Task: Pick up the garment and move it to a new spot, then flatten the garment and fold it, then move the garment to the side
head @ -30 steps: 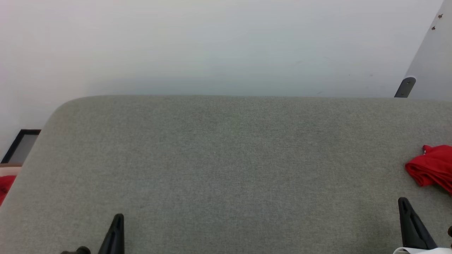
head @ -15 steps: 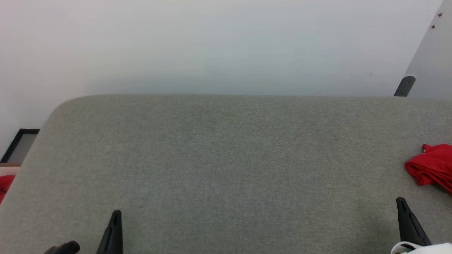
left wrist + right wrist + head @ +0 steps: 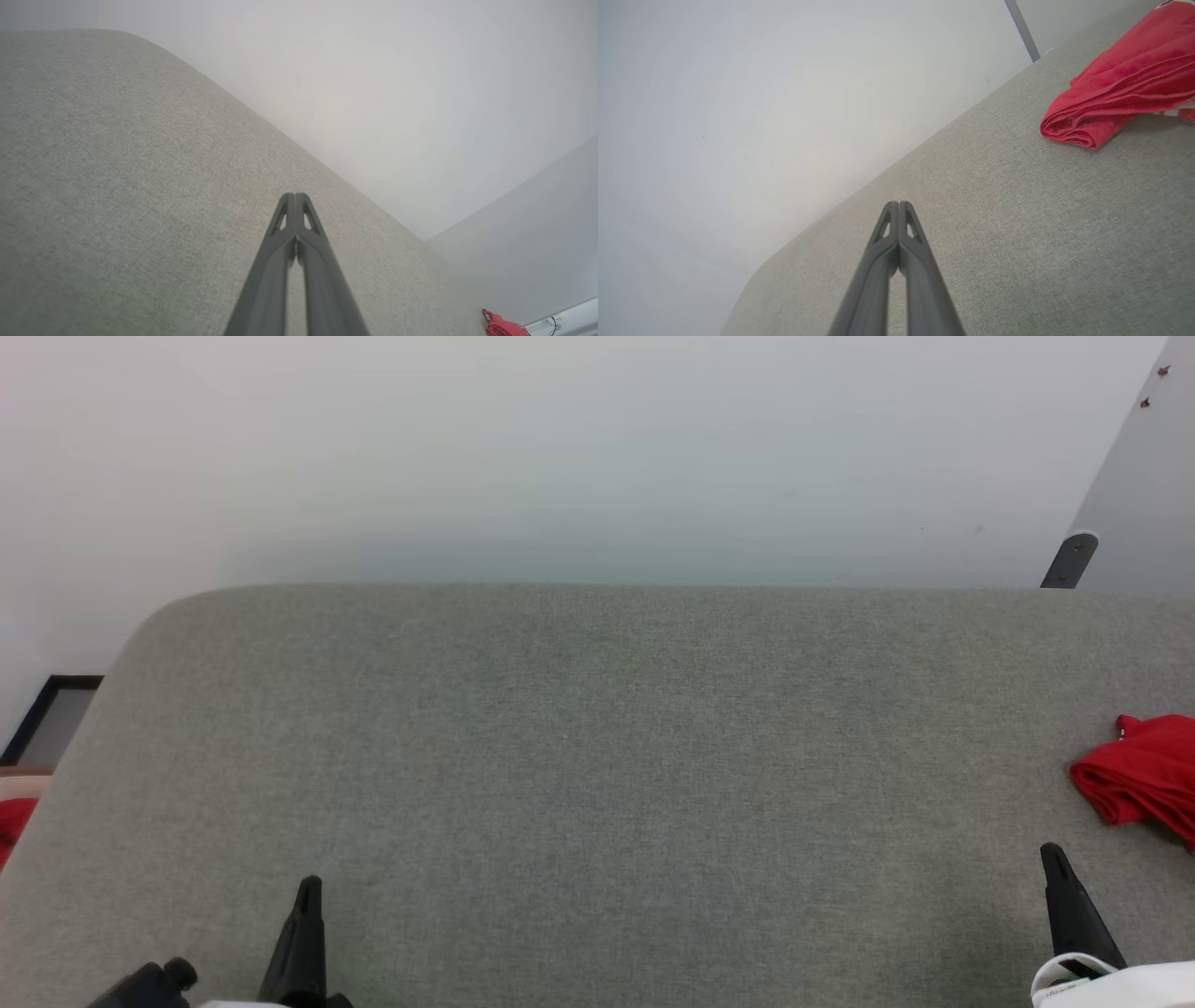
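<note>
The garment is a bunched red heap at the right edge of the grey surface, partly cut off by the head view's border. It shows again as the garment at the upper right of the right wrist view and as a small red garment far off in the left wrist view. My right gripper is shut and holds nothing, just below and left of the heap. My left gripper is shut and holds nothing at the lower left. Their tips meet in the wrist views: left gripper, right gripper.
A small red scrap lies beyond the surface's left edge, next to a dark frame. A pale wall rises behind the surface. A grey post stands at the back right.
Both grippers have crept a little up the head view, with more of the arms showing at the bottom edge. The garment has not moved.
</note>
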Robot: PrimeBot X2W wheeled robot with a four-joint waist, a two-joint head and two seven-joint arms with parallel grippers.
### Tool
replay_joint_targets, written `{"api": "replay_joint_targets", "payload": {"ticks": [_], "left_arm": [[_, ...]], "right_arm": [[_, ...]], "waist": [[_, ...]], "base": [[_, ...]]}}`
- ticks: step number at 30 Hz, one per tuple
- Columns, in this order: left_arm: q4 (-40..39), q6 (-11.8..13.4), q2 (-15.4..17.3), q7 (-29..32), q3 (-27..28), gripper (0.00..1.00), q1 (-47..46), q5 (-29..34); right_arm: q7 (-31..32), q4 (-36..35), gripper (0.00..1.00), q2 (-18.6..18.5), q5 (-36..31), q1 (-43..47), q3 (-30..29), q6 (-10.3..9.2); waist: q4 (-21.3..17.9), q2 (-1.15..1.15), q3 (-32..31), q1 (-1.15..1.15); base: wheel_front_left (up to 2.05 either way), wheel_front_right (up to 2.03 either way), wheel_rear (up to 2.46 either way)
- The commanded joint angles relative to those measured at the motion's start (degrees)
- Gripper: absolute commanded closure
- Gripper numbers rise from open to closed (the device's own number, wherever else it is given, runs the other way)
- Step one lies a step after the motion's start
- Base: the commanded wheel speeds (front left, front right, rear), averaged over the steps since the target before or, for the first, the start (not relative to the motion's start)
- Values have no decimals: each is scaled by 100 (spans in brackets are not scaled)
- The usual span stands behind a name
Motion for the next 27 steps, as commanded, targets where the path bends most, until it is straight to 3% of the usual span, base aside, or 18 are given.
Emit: {"api": "replay_joint_targets", "payload": {"ticks": [1, 27], "left_arm": [[-41, 0, 18, 33, 33, 100, -156, -181], [164, 0, -95, 510, 116, 100, -494, -1823]], "right_arm": [[20, -37, 100, -9, 178, -152, -19, -1], [287, 279, 100, 75, 1747, -454, -32, -2]], "waist": [[-1, 0, 2, 0], [-22, 0, 43, 0]], "base": [[0, 0, 0], [0, 0, 0]]}}
